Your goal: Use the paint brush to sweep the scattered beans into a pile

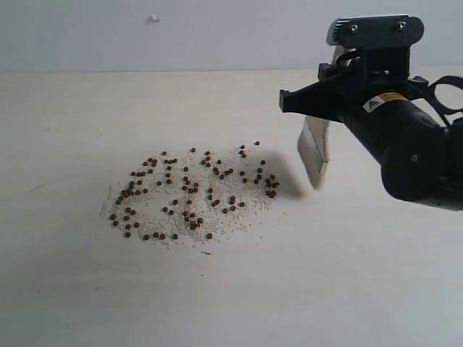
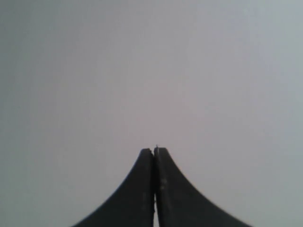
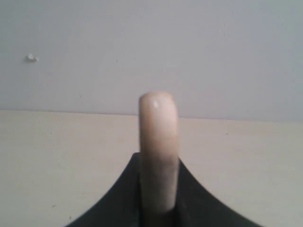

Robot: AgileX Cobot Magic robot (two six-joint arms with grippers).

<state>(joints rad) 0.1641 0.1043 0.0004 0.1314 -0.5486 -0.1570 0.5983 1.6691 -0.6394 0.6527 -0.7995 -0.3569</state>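
Observation:
Many small dark reddish-brown beans (image 1: 192, 191) lie scattered on the pale table, mixed with whitish crumbs, left of centre in the exterior view. The paint brush (image 1: 316, 152) hangs head-down just right of the scatter, its pale bristles slightly above the table and casting a shadow near the rightmost beans. My right gripper (image 1: 340, 87) is shut on the brush's wooden handle (image 3: 158, 142), which stands up between the black fingers (image 3: 123, 189). My left gripper (image 2: 154, 151) is shut with nothing in it, faces a plain grey surface, and is out of the exterior view.
The light table (image 1: 217, 303) runs back to a grey wall at the far edge. A small white mark (image 1: 153, 18) sits on that wall; the same mark (image 3: 31, 57) shows in the right wrist view. The bulky black right arm (image 1: 412, 152) fills the right side.

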